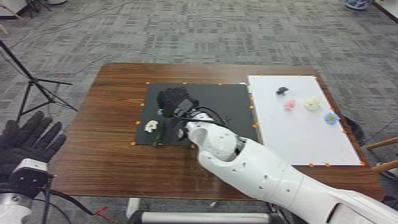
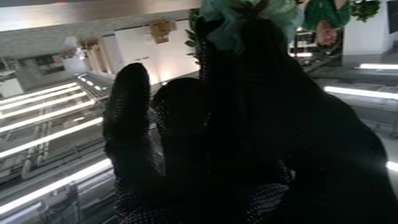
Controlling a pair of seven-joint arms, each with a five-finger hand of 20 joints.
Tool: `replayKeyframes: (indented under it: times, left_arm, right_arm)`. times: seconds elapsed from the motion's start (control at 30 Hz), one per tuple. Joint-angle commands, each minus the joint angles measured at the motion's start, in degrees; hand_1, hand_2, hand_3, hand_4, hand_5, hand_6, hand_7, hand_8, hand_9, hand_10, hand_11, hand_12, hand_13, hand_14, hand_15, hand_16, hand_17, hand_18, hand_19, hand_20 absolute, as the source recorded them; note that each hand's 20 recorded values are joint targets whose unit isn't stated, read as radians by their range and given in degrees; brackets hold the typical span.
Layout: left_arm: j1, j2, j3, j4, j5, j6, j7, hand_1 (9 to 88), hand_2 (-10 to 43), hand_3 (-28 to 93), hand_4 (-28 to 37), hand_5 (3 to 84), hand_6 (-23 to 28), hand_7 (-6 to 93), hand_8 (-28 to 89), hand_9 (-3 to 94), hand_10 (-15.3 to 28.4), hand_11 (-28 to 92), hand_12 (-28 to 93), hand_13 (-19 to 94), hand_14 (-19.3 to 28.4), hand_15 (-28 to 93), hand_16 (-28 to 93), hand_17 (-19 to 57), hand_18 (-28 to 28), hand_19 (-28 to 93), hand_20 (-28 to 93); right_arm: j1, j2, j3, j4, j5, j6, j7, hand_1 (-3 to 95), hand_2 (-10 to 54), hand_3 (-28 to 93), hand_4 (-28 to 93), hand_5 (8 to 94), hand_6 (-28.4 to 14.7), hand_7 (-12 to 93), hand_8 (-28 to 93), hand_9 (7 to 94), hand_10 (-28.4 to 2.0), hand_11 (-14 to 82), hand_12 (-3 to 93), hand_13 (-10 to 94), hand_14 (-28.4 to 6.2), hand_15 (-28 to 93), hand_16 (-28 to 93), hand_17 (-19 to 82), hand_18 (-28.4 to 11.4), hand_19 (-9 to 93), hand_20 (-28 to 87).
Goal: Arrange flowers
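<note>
My right hand [image 1: 179, 98] is over the upper left part of the black mat [image 1: 226, 91] in the head view. Seen from the right wrist, the hand [image 2: 244, 130] is partly open and empty, with a pale blue-green flower [image 2: 229, 25] beyond the fingers. Green leaves [image 2: 364, 9] and a pinkish bloom [image 2: 326, 35] show beyond it. A white flower [image 1: 151, 125] lies on the mat's left side. On the white board [image 1: 289, 137] are a pink flower [image 1: 290, 104], a cream flower [image 1: 313, 103] and a blue flower [image 1: 331, 118]. My left hand [image 1: 29, 142] is open beside the table's left edge.
A small dark object [image 1: 282, 90] sits near the top of the white board. The brown table [image 1: 107, 160] extends around the mat and board. My right forearm crosses the mat's lower right corner. A black tripod [image 1: 34, 80] stands on the floor at left.
</note>
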Motion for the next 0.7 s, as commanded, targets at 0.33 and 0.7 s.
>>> replayKeyframes:
  times: [0.33,0.7]
  left_arm:
    - [-0.4,0.39,-0.86,0.10,1.15,-0.77,-1.65,23.5,18.2,69,-28.3,33.7,7.0,9.4,-7,28.4,11.0,12,12,20,11.8,20,-1,-3.9,9.9,16,12]
    - [-0.6,0.88,-1.45,-0.14,-0.38,-1.12,-0.58,23.6,18.2,69,-28.3,33.8,7.1,9.3,-7,28.3,11.1,12,12,20,11.7,20,-1,-3.9,10.0,16,12]
  right_arm:
    - [0.0,-0.1,-0.5,-1.0,-3.3,-1.5,3.6,61.6,-9.5,65,-28,67.2,0.9,28,-4,80.2,-7.3,11.6,41.8,66,-8.3,70,44,30,-22.6,76,41]
    - [-1.3,0.4,-0.1,-2.5,-4.3,-5.0,3.6,56.7,-9.5,68,-28,64.2,0.4,22,-15,74.5,-8.5,13.9,32.2,64,-9.3,71,41,29,-22.8,75,39]
